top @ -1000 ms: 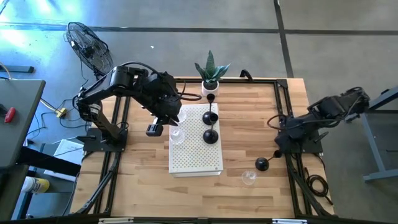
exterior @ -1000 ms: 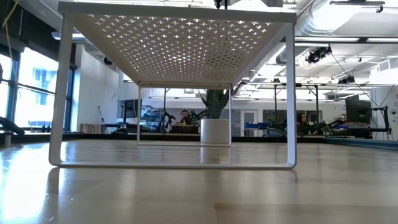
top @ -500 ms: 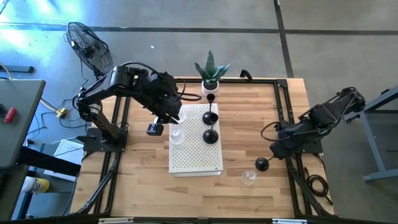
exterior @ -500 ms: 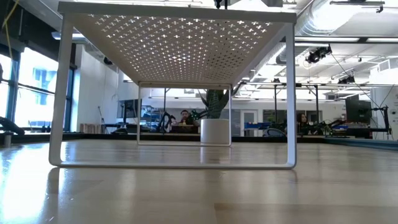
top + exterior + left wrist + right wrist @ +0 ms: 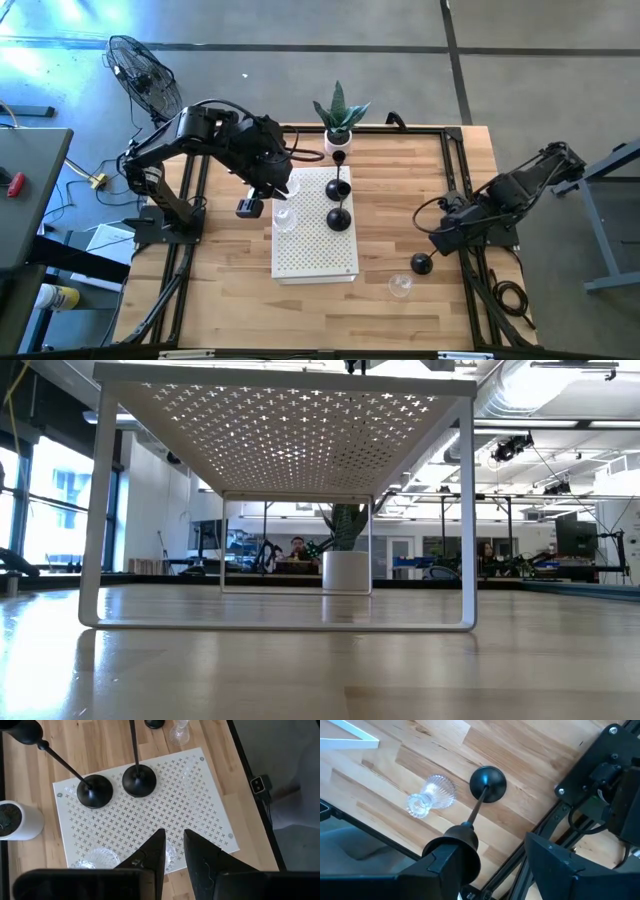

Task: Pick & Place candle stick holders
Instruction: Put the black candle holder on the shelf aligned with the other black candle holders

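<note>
Two tall black holders (image 5: 340,218) (image 5: 338,188) stand by their domed bases on the white perforated stand (image 5: 315,255), and a clear glass holder (image 5: 290,187) stands at its far left. My left gripper (image 5: 275,213) (image 5: 174,837) is at the stand's left edge, above a second glass holder (image 5: 170,854). A third black holder (image 5: 422,263) (image 5: 487,782) stands upright on the table at the near right, beside a glass holder (image 5: 400,287) (image 5: 432,796). My right gripper (image 5: 437,243) (image 5: 495,845) is open just above and to the far right of that black holder. My left gripper has nothing between its two fingers (image 5: 150,857), which come from the table's left, slanting down. The fingers hide part of the glass holder below them. The holder sits upright on the stand near its left edge.
A white pot with a green plant (image 5: 340,135) (image 5: 346,572) stands behind the stand's far edge. The low view looks under the stand (image 5: 280,420). Black frame rails (image 5: 465,200) run along the table's sides. Bare wood lies on the near left (image 5: 220,300).
My right arm has reached out from the table's right edge toward the left and near side and gone down toward the black holder on the table.
</note>
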Motion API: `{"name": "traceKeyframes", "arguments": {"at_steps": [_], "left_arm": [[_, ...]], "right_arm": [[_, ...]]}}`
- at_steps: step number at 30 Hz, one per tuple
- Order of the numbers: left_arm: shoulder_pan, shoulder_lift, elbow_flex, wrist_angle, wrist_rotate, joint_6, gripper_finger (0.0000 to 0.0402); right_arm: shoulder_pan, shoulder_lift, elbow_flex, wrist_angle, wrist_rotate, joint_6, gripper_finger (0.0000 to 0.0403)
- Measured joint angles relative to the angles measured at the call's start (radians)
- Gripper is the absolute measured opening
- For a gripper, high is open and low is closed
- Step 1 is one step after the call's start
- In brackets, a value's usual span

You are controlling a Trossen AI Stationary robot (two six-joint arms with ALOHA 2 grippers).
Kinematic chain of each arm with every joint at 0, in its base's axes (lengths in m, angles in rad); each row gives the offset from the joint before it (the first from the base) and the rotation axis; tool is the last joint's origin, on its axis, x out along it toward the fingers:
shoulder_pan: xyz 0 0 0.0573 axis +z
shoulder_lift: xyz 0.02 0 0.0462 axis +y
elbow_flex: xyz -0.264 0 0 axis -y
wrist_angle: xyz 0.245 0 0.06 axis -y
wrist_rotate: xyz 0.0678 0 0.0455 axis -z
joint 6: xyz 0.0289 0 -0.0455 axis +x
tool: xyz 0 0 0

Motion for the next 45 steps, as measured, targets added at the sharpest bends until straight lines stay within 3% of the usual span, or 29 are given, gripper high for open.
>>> {"name": "traceKeyframes", "arguments": {"at_steps": [8, 20, 26, 30, 39, 45], "left_arm": [[0.0, 0.0, 0.0, 0.0, 0.0, -0.007, 0.0067], [0.0, 0.0, 0.0, 0.0, 0.0, -0.009, 0.0067], [0.0, 0.0, 0.0, 0.0, -0.001, -0.009, 0.0067], [0.0, 0.0, 0.0, 0.0, -0.001, -0.009, 0.0067], [0.0, 0.0, 0.0, 0.0, -0.001, -0.009, 0.0067], [0.0, 0.0, 0.0, 0.0, -0.001, -0.008, 0.0067]], "right_arm": [[0.0, 0.025, 0.0, 0.008, 0.006, -0.044, 0.0167], [0.0, 0.051, 0.002, 0.054, 0.0, -0.124, 0.0015], [0.0, 0.051, 0.002, 0.046, 0.047, -0.152, 0.003], [0.0, 0.051, 0.002, 0.043, 0.054, -0.195, 0.0012], [0.0, 0.051, 0.004, 0.009, 0.049, -0.268, 0.0012], [-0.002, 0.061, 0.094, -0.029, 0.12, -0.29, 0.001]]}}
